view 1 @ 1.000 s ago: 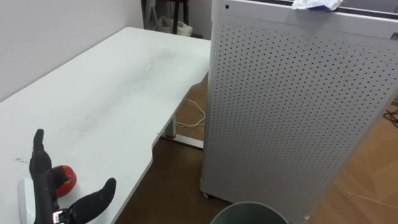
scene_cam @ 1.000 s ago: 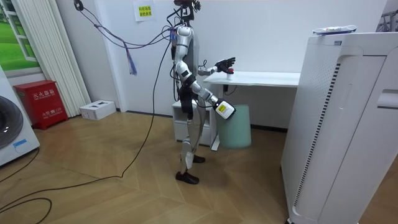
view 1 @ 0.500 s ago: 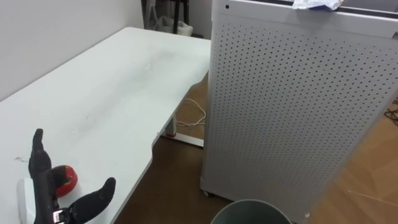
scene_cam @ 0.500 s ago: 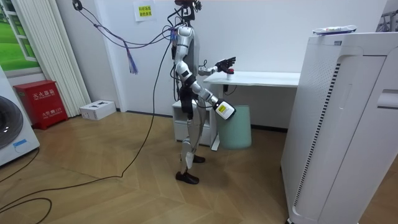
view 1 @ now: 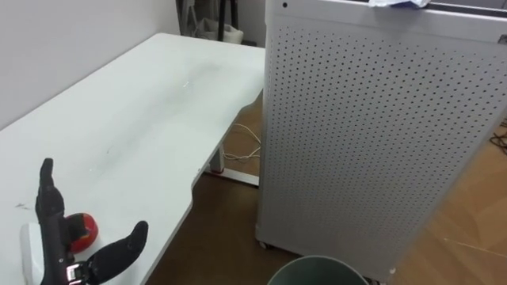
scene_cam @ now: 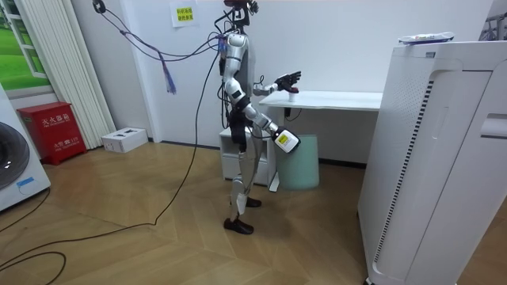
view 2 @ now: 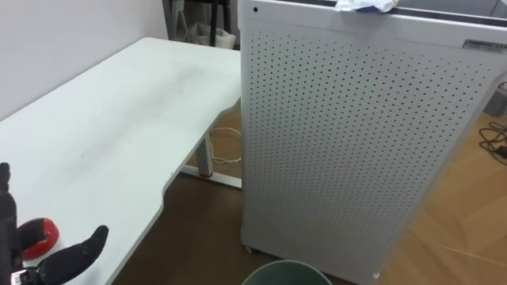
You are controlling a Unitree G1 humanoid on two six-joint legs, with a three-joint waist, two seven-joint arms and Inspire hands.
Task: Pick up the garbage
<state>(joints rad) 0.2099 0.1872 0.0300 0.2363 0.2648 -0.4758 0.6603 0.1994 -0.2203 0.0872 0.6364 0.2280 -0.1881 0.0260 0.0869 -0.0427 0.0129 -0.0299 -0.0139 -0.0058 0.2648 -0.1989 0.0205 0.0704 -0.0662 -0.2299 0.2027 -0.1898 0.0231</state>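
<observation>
Where the red round garbage (view 1: 82, 229) lies, lower left, the left hand (view 1: 54, 249) flanks it with straight fingers and thumb; unclenched, grasping nothing.

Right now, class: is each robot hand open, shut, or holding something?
Left hand: open, fingers straight, by the red object on the table.
Right hand: lowered beside the table; holding something.

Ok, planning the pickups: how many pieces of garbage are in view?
2. A red piece lies on the table beside the open left hand; a crumpled wrapper sits atop the perforated cabinet. Others may be hidden.
</observation>
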